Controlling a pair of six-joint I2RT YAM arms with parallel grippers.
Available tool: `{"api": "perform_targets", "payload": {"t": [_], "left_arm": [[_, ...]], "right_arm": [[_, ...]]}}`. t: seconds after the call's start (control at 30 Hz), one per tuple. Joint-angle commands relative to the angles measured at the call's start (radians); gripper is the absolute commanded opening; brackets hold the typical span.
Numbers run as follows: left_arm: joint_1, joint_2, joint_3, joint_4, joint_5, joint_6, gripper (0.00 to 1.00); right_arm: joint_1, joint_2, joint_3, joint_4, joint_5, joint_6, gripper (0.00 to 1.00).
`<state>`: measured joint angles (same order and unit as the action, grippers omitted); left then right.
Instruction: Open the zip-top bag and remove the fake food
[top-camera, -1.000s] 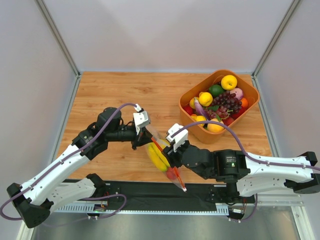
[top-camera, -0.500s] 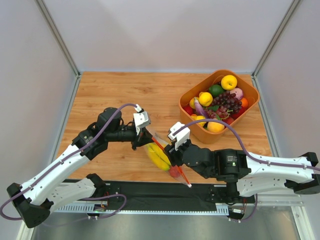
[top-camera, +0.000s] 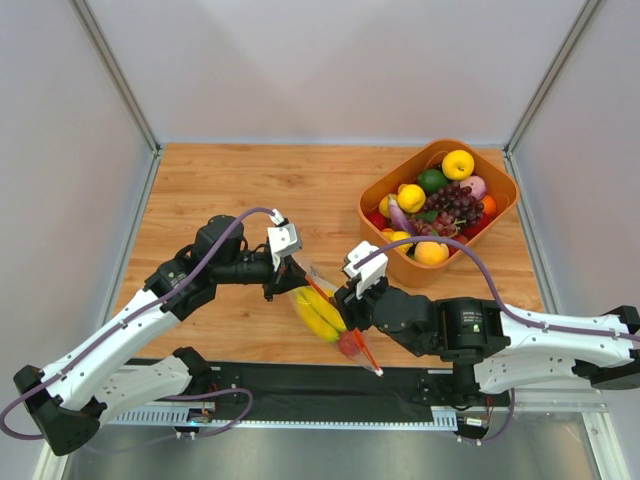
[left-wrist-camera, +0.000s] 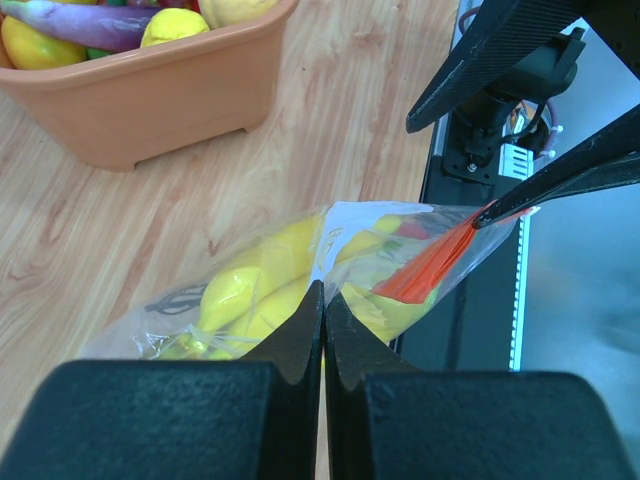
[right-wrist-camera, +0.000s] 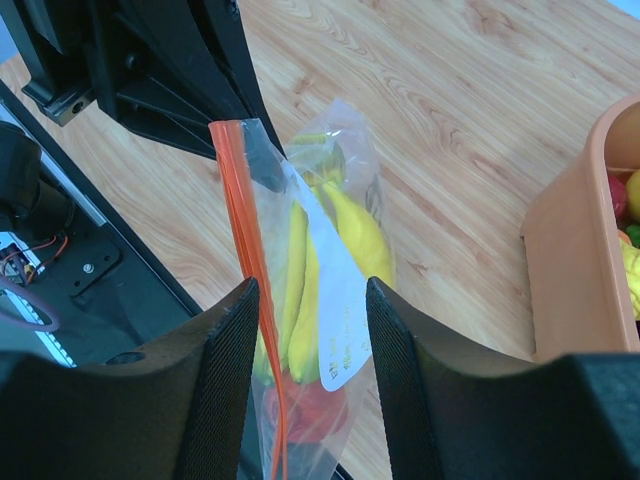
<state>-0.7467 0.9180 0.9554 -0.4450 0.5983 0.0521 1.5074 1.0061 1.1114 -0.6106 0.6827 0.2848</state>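
Note:
The zip-top bag (top-camera: 330, 312) hangs near the table's front edge. It holds a yellow banana bunch (top-camera: 315, 312) and a red-orange fruit (top-camera: 348, 345). Its red-orange zip strip (top-camera: 358, 345) runs down its right side. No tan-brown balls show. My left gripper (top-camera: 290, 278) is shut on the bag's upper edge, as the left wrist view (left-wrist-camera: 323, 295) shows, with bananas (left-wrist-camera: 250, 285) just beyond the tips. My right gripper (top-camera: 345, 303) is open. In the right wrist view (right-wrist-camera: 310, 290) its fingers straddle the bag (right-wrist-camera: 345, 200) and the strip (right-wrist-camera: 245, 230) without pinching them.
An orange tub (top-camera: 378, 196) of mixed plastic fruit, with purple grapes and round yellow fruits, stands at the back right, close behind the right arm. It also shows in the left wrist view (left-wrist-camera: 150, 100). A black rail (top-camera: 300, 385) runs under the bag's lower end.
My right gripper has shifted slightly right. The bag's lower end hangs in about the same place as before. The left gripper keeps its hold and has not moved.

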Motion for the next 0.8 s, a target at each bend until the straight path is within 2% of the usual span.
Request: {"api": "perform_targets", "payload": {"t": [0.0,0.5,0.7,0.77], "left_arm": [[-0.006,-0.004,0.019,0.014,0.020,0.028,0.00],[-0.006,-0.005,0.019,0.014,0.024,0.026,0.00],[-0.009,-0.010,0.013,0.031,0.066,0.022,0.00],[-0.011,-0.014,0.009,0.034,0.064,0.022,0.00]], "right_arm": [[-0.006,0.006,-0.002,-0.005,0.018,0.002,0.49],[-0.006,0.071,0.002,-0.032,0.047,0.010,0.48],[-0.006,0.101,-0.007,-0.035,0.051,0.022,0.30],[-0.004,0.121,-0.013,-0.028,0.032,0.025,0.16]]}}
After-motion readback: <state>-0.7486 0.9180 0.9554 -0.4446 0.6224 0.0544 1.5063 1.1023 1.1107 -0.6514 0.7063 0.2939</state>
